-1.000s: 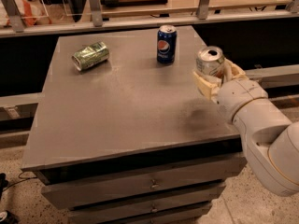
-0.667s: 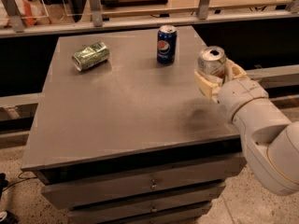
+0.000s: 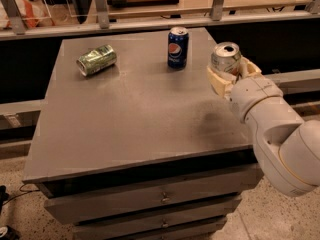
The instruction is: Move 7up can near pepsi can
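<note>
We see the 7up can (image 3: 225, 59) upright in our gripper (image 3: 230, 73), jaws clasped around its lower half, at the table's (image 3: 130, 119) right edge, moved slightly since a moment ago, pepsi can (image 3: 178, 47) standing near its left, dented green can (image 3: 96, 60) lying well apart.

Dim, warm light; glint on 7up can (image 3: 225, 57) in end effector (image 3: 229, 72), table (image 3: 125, 129) right edge.

Arm in from lower right; end effector (image 3: 228, 74) mid-right, fingers (image 3: 216, 82) clasped round 7up can (image 3: 225, 57).
</note>
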`<act>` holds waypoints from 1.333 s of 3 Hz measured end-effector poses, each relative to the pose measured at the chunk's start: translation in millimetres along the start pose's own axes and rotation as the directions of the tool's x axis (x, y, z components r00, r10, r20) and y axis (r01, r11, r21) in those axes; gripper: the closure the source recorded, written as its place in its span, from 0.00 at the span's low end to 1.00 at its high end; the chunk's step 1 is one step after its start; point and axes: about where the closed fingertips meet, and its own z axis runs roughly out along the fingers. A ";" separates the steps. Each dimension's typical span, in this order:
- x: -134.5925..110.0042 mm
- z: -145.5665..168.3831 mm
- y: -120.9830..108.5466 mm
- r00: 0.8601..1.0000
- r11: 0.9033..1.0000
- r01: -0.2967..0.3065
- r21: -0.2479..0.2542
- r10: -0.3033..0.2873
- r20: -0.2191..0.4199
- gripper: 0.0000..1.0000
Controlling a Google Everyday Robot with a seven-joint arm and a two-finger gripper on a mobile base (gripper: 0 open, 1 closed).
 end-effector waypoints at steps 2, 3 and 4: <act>-0.5 43.2 -14.3 0.999 0.999 -0.045 0.015 0.045 -0.004 1.00; 17.4 67.3 -19.8 0.991 0.992 -0.126 0.021 0.127 -0.036 1.00; 31.1 87.2 -21.1 0.982 0.983 -0.184 0.022 0.185 -0.047 1.00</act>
